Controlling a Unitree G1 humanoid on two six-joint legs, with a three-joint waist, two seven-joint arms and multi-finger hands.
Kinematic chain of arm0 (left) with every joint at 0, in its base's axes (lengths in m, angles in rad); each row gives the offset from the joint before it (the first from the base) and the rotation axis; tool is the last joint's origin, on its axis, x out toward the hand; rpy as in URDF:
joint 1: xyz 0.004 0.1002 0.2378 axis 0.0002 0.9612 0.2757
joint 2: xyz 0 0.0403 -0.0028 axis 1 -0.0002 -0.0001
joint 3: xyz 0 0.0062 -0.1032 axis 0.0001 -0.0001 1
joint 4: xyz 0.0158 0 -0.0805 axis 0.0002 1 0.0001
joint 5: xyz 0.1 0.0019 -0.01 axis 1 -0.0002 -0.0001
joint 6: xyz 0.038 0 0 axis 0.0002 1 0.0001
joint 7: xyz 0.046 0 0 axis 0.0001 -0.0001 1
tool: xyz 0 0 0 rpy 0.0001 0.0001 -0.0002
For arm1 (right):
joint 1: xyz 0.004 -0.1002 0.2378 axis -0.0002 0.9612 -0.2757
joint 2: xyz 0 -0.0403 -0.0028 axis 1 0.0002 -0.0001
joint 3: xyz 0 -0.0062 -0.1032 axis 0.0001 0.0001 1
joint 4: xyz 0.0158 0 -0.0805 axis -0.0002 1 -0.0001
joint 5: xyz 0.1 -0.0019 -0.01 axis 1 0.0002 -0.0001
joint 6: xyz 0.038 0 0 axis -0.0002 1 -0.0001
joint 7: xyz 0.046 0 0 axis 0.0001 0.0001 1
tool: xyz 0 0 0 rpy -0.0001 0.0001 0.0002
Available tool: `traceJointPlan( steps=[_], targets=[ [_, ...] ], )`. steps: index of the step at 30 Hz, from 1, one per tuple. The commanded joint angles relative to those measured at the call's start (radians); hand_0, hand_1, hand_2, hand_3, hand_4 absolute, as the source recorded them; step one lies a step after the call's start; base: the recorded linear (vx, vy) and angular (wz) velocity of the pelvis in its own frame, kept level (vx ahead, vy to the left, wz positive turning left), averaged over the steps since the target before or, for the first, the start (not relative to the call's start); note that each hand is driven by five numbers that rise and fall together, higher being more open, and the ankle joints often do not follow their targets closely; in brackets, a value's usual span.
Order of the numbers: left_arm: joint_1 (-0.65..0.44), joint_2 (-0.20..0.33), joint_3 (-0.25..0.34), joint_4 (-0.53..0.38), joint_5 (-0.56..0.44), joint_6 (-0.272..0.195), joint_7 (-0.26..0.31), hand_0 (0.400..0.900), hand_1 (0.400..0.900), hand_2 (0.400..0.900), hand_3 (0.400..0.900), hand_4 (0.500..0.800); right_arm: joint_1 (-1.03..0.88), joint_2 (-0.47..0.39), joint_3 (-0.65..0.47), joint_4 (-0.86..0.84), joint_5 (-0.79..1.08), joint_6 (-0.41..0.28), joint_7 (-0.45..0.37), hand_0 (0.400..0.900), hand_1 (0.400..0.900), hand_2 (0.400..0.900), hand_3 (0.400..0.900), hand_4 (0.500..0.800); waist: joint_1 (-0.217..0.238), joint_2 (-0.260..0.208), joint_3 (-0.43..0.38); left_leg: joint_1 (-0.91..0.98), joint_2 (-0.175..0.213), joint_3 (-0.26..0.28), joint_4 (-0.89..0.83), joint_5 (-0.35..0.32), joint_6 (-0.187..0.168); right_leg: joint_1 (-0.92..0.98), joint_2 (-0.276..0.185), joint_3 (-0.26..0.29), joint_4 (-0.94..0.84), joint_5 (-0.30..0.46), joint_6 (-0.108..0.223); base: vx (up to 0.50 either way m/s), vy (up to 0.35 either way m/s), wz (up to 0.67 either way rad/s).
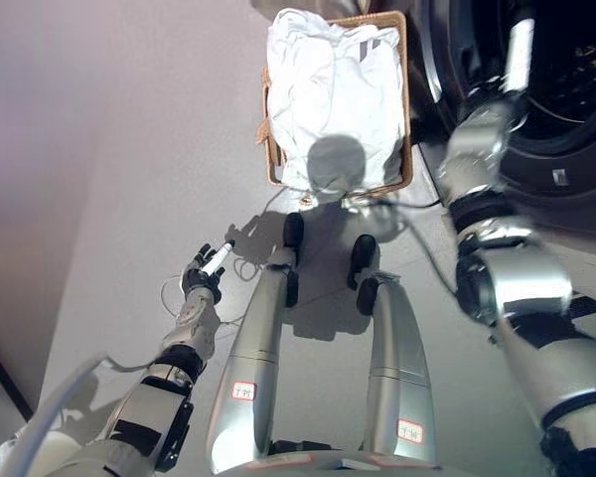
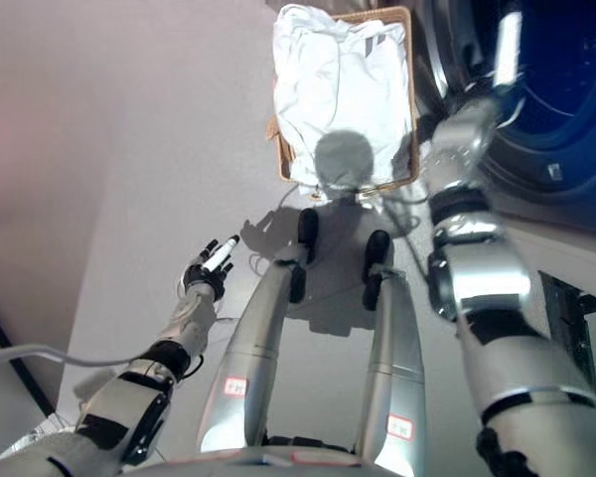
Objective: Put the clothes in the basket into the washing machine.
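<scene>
A wicker basket (image 1: 407, 109) stands on the floor ahead, heaped with white clothes (image 1: 333, 89). To its right is the washing machine (image 1: 576, 149), its dark round drum opening (image 2: 566, 70) facing the basket. My right arm reaches up from the lower right to that opening, and the right hand (image 1: 518, 50) shows at the rim as a pale shape. My left hand (image 1: 207, 270) hangs low on the left above the floor, well short of the basket. Its fingers are straight and hold nothing.
Pale grey floor (image 1: 129, 149) stretches to the left of the basket. A thin white cord (image 1: 174, 288) lies on the floor near my left hand. A dark edge (image 1: 0, 373) runs along the lower left corner.
</scene>
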Motion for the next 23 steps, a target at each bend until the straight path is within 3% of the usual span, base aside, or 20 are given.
traceJointPlan(
  steps=[1, 6, 8, 15, 23],
  targets=[
    [0.080, -0.028, 0.033, 0.119, 0.019, 0.003, -0.005, 0.900, 0.900, 0.900, 0.900, 0.800, 0.199, 0.060, 0.072, -0.129, -0.182, -0.023, 0.034, 0.900, 0.900, 0.900, 0.900, 0.800, -0.063, 0.022, -0.092, 0.183, -0.026, -0.005, -0.121, -0.094, -0.004, 0.158, 0.012, 0.030, -0.195, 0.074, 0.090, 0.06, 0.016, -0.05],
    [0.156, -0.035, 0.084, 0.151, 0.093, 0.014, -0.037, 0.900, 0.900, 0.900, 0.900, 0.800, 0.498, 0.117, 0.160, -0.173, -0.474, 0.075, 0.025, 0.900, 0.900, 0.900, 0.900, 0.800, -0.090, -0.004, -0.087, 0.427, -0.025, -0.006, -0.269, -0.068, -0.010, 0.404, 0.022, 0.022, -0.365, 0.111, 0.100, 0.09, 0.029, -0.10],
    [0.174, -0.029, 0.109, 0.167, 0.120, 0.014, -0.047, 0.900, 0.900, 0.900, 0.900, 0.800, 0.586, 0.095, 0.209, -0.135, -0.664, 0.133, -0.001, 0.900, 0.900, 0.900, 0.900, 0.800, -0.095, -0.017, -0.092, 0.536, -0.021, -0.007, -0.332, -0.058, -0.015, 0.521, 0.026, 0.016, -0.440, 0.125, 0.107, 0.09, 0.015, 0.00],
    [0.254, 0.033, 0.157, 0.247, 0.330, 0.041, -0.073, 0.900, 0.900, 0.900, 0.900, 0.800, 0.826, 0.041, 0.267, 0.109, -1.066, 0.295, 0.042, 0.900, 0.900, 0.900, 0.900, 0.800, -0.096, -0.050, -0.203, 0.842, -0.022, -0.025, -0.551, -0.017, -0.022, 0.844, 0.042, -0.009, -0.678, 0.181, 0.127, 0.07, 0.011, 0.04],
    [0.347, 0.026, 0.199, 0.324, 0.475, 0.080, -0.098, 0.900, 0.900, 0.900, 0.900, 0.800, 0.966, 0.037, 0.233, 0.302, -1.249, 0.393, 0.104, 0.900, 0.900, 0.900, 0.900, 0.800, -0.094, -0.057, -0.294, 1.043, -0.008, -0.006, -0.685, 0.000, -0.017, 1.033, 0.055, -0.006, -0.801, 0.196, 0.130, 0.03, 0.000, -0.05]
  ],
)
